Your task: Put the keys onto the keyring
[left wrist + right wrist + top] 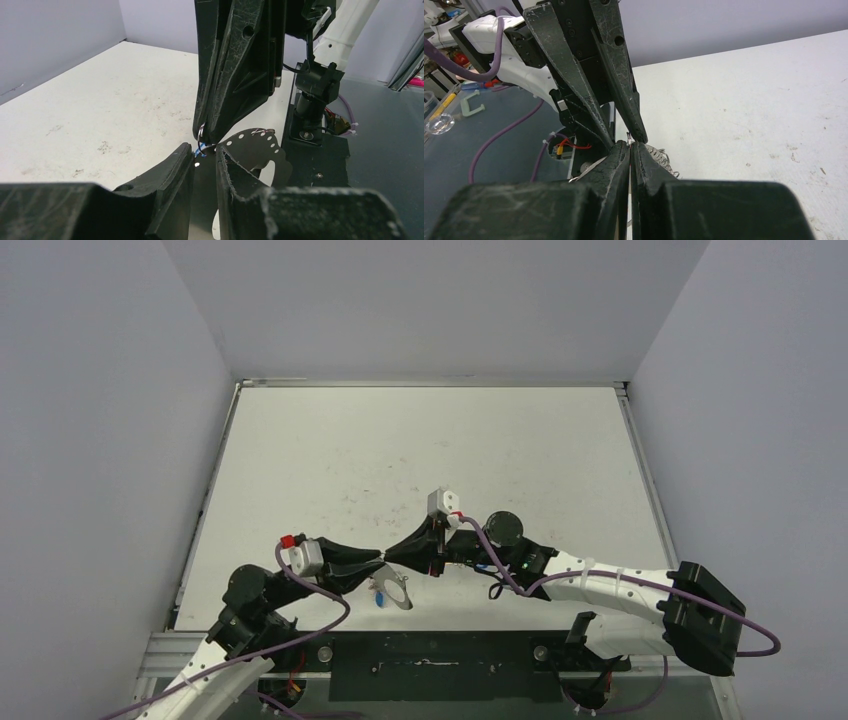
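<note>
My two grippers meet tip to tip over the table's near edge. The right gripper (pixel 393 553) (pixel 630 145) is shut on the keyring by its small silver ring (pixel 201 133), and a sliver of light blue tag (pixel 200 148) shows just below. The left gripper (pixel 381 560) (pixel 204 150) has its fingers a narrow gap apart on either side of that ring. Whether they pinch anything is unclear. The keyring (pixel 400 594) hangs just beneath both tips, with a blue tag (pixel 379 595) at its left. In the left wrist view it appears as a dark flat perforated piece (pixel 257 145). A red tag is not clearly visible.
The white table (pixel 420 440) stretches away beyond the grippers, with grey walls on three sides. A dark base plate (pixel 430 660) runs along the near edge under the arms. A small silver coil (pixel 659 157) lies beside the right fingertips. Purple cables trail from both wrists.
</note>
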Controlling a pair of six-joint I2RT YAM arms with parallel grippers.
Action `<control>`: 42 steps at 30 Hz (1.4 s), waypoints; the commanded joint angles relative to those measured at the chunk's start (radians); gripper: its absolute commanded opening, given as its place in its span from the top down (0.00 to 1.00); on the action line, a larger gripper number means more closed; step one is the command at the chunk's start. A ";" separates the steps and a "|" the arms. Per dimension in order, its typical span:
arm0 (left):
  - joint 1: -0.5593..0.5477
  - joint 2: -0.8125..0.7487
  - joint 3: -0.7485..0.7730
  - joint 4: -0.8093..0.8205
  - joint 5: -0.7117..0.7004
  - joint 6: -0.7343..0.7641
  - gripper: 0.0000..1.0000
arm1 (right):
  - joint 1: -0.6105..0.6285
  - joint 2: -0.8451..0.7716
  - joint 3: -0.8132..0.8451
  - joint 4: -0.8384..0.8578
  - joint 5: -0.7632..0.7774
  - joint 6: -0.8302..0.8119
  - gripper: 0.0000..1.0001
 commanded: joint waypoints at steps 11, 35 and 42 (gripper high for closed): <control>-0.004 0.038 -0.004 0.114 0.059 -0.013 1.00 | 0.011 0.009 0.007 0.117 -0.047 0.013 1.00; -0.004 0.135 0.254 -0.370 0.032 0.162 1.00 | 0.006 -0.073 0.167 -0.389 -0.050 -0.346 0.63; -0.004 0.223 0.322 -0.438 0.100 0.219 1.00 | 0.006 -0.012 0.312 -0.699 -0.117 -0.572 0.64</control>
